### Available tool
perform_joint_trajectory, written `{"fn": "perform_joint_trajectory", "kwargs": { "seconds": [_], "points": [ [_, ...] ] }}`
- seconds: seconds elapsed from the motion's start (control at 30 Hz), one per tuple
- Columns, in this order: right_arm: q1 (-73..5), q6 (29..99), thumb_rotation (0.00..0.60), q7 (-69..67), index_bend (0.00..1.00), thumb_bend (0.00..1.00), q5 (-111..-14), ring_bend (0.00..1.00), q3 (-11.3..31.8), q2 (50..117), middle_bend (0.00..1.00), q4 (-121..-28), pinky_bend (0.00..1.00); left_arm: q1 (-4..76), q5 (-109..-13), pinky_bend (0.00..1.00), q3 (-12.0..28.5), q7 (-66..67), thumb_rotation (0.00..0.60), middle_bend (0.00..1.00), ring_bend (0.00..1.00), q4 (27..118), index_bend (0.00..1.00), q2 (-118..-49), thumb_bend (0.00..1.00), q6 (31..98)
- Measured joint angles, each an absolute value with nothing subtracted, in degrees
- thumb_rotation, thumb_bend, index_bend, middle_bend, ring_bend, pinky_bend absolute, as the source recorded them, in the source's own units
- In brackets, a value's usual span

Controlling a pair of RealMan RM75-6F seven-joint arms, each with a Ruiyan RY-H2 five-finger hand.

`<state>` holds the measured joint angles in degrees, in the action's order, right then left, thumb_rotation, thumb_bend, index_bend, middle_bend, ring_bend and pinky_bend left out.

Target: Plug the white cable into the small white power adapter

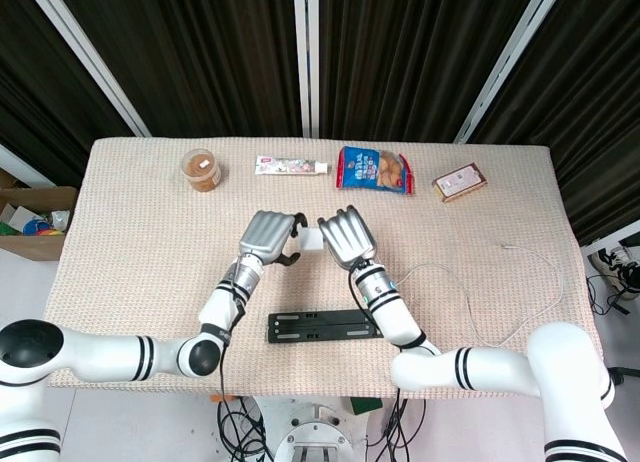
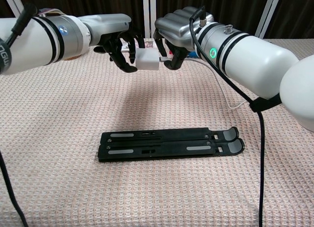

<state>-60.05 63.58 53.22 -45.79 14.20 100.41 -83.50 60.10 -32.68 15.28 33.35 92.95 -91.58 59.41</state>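
My left hand (image 2: 117, 42) (image 1: 266, 234) holds the small white power adapter (image 2: 147, 60) (image 1: 311, 239) in the air above the table. My right hand (image 2: 172, 33) (image 1: 346, 238) faces it from the other side and pinches the plug end of the white cable (image 2: 223, 92) against the adapter's right face. The plug itself is hidden between the fingers and the adapter. The cable trails off to the right across the table (image 1: 520, 292), its free end lying near the right edge.
A black folded stand (image 2: 169, 143) (image 1: 322, 325) lies on the table below the hands. Along the far edge sit a brown-lidded jar (image 1: 202, 169), a white tube (image 1: 291, 166), a blue snack bag (image 1: 375, 170) and a small pink box (image 1: 459, 182).
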Motion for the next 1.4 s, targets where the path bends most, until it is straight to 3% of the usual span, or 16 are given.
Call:
{"fn": "perform_joint_trajectory", "kwargs": {
  "seconds": [0.8, 0.87, 1.07, 1.4],
  "points": [
    [-60.83, 63.13, 0.6, 51.57, 0.63, 0.62, -44.34, 0.51, 15.86, 102.24, 0.66, -81.52, 0.55, 60.98, -32.22, 0.92, 15.12, 36.07, 0.6, 0.49, 0.71, 91.92, 0.55, -93.26, 0.33, 60.84],
    [-60.93, 63.18, 0.6, 51.65, 0.61, 0.58, -44.32, 0.51, 15.9, 102.35, 0.65, -81.42, 0.55, 61.04, -32.13, 0.92, 15.12, 36.18, 0.6, 0.49, 0.71, 91.88, 0.55, -93.31, 0.33, 60.73],
    [-60.48, 64.15, 0.6, 51.95, 0.44, 0.32, -44.37, 0.48, 15.68, 101.76, 0.55, -82.24, 0.54, 60.74, -32.33, 0.92, 14.94, 35.9, 0.6, 0.49, 0.71, 91.86, 0.55, -92.88, 0.33, 60.43],
    [-59.04, 65.51, 0.6, 52.38, 0.38, 0.3, -44.64, 0.46, 14.87, 99.45, 0.53, -84.88, 0.53, 60.18, -32.99, 0.92, 14.66, 35.35, 0.6, 0.49, 0.71, 92.33, 0.55, -92.05, 0.32, 60.13]
  ]
}}
